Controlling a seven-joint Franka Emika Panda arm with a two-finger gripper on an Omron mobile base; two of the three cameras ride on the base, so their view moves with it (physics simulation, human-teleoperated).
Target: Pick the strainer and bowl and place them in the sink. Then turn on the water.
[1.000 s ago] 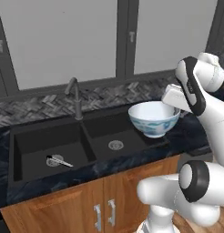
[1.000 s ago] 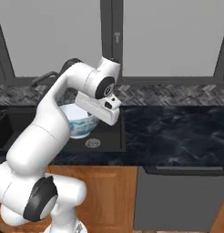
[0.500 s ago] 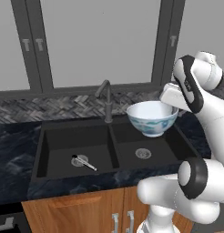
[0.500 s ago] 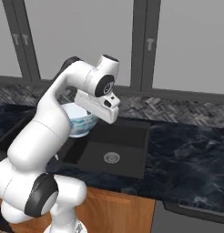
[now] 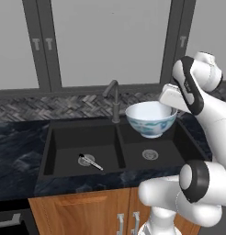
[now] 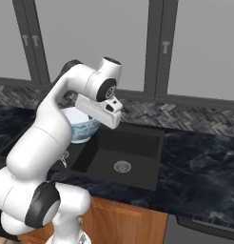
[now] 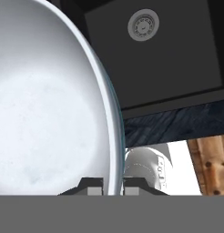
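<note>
Below the gripper (image 7: 113,185): sink (image 5: 64,137), faucet (image 5: 113,92) dry, no water running yet. Clamped on the rim and hanging above the right basin: bowl (image 5: 150,118), yet to be lowered and released. Off to the far side, already lying in the left basin: strainer (image 5: 88,160), done.

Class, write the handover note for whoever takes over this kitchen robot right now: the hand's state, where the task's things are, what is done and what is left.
Hand: shut on the rim of the round white ceramic bowl with blue-green pattern, held in the air above the right basin.
Small silver wire-mesh strainer: lying in the left basin of the black double-basin sink, by its drain.
Done: strainer in the sink; bowl picked up.
Left: lower the bowl into the sink, release it, then turn on the dark gooseneck faucet; no water is running from it.
</note>
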